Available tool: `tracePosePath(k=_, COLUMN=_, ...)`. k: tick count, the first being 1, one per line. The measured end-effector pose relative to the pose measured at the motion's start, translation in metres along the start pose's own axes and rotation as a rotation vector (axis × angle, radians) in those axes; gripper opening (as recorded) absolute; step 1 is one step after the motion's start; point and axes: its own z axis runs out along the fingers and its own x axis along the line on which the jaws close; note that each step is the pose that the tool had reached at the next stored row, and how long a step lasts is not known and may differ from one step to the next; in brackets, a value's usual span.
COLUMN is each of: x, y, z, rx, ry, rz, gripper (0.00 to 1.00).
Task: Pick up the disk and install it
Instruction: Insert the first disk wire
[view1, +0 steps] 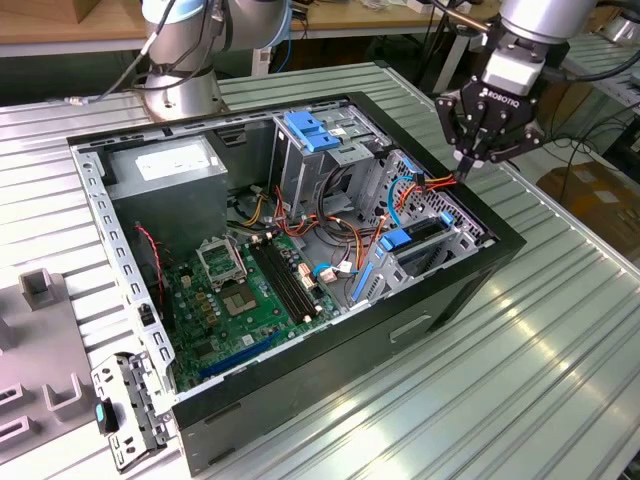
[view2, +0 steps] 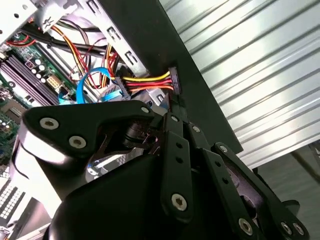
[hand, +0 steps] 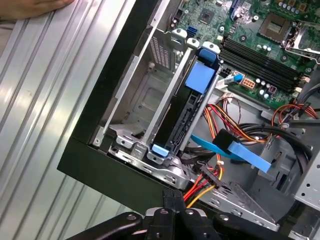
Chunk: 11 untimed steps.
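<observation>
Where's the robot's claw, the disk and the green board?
gripper (view1: 463, 166): exterior view, its lower tip.
disk (hand: 182, 116): first wrist view, its dark side edge.
green board (view1: 207, 302): exterior view, its green surface.

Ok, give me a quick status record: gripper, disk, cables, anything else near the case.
gripper: shut, apparently on the power connector, above the computer case at its corner on the exterior view's right
disk: standing on edge in the drive cage, blue carrier around it, not held
power connector: yellow, red and black wires lead from it back into the case
blue data cable: lies beside the drive cage
person's hand: over the slatted table, apart from the case
</observation>
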Motion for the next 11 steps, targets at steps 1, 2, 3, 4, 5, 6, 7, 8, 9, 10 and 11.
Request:
tracePosePath(k=1, x=-0.0016, y=-0.0015, z=-0.0001, rx=0.0001, ry=0.0, rz=-0.002, gripper=0.11)
tracePosePath(k=2, x=-0.0029, y=-0.0029, z=-0.0001, rx=0.0003, ry=-0.0001, rz=-0.005, gripper=0.11)
tracePosePath(k=3, x=-0.005, y=-0.0052, z=-0.0003, rx=0.0007, ry=0.0, rz=-0.01, gripper=0.11)
tracePosePath(k=4, x=-0.0055, y=-0.0056, z=-0.0003, rx=0.0008, ry=0.0, rz=-0.011, gripper=0.18)
tracePosePath(k=5, x=-0.0059, y=-0.006, z=-0.0003, rx=0.0008, ry=-0.0001, rz=-0.012, gripper=0.18)
tracePosePath(k=6, x=-0.0067, y=-0.007, z=-0.0004, rx=0.0009, ry=-0.0001, rz=-0.014, gripper=0.18)
tracePosePath(k=7, x=-0.0077, y=-0.0082, z=-0.0004, rx=0.0011, ry=-0.0001, rz=-0.016, gripper=0.19)
tracePosePath(k=8, x=-0.0082, y=-0.0092, z=-0.0003, rx=0.0014, ry=-0.0002, rz=-0.02, gripper=0.25)
tracePosePath(k=9, x=-0.0082, y=-0.0094, z=-0.0003, rx=0.0018, ry=-0.0001, rz=-0.026, gripper=0.25)
tracePosePath(k=10, x=-0.0081, y=-0.0096, z=-0.0003, rx=0.003, ry=-0.0003, rz=-0.042, gripper=0.25)
tracePosePath(k=11, x=-0.0081, y=-0.0098, z=-0.0002, rx=0.0043, ry=-0.0006, rz=-0.061, gripper=0.25)
